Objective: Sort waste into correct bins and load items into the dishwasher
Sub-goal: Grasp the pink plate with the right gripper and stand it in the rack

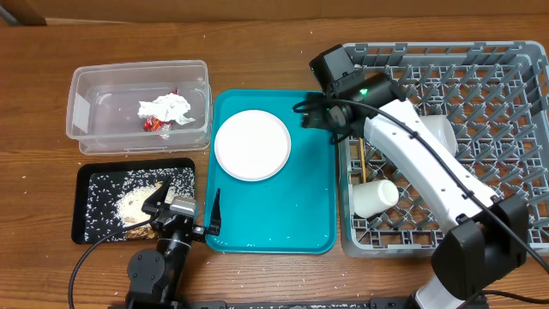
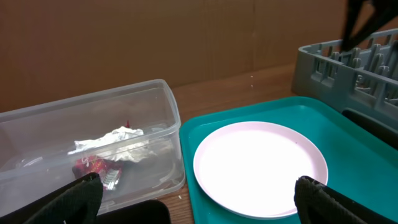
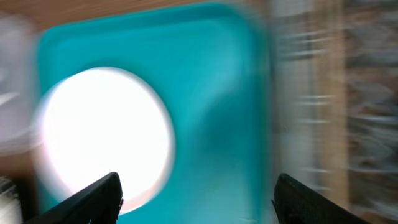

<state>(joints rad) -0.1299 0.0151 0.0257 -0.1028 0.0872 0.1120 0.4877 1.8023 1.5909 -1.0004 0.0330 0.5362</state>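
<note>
Teal tray (image 1: 302,206) holds plate (image 1: 252,145) upper-left; rack (image 1: 446,49) borders right.

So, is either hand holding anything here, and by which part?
Nothing is held. The left hand and right hand are both open and empty; the round white plate lies untouched.
</note>
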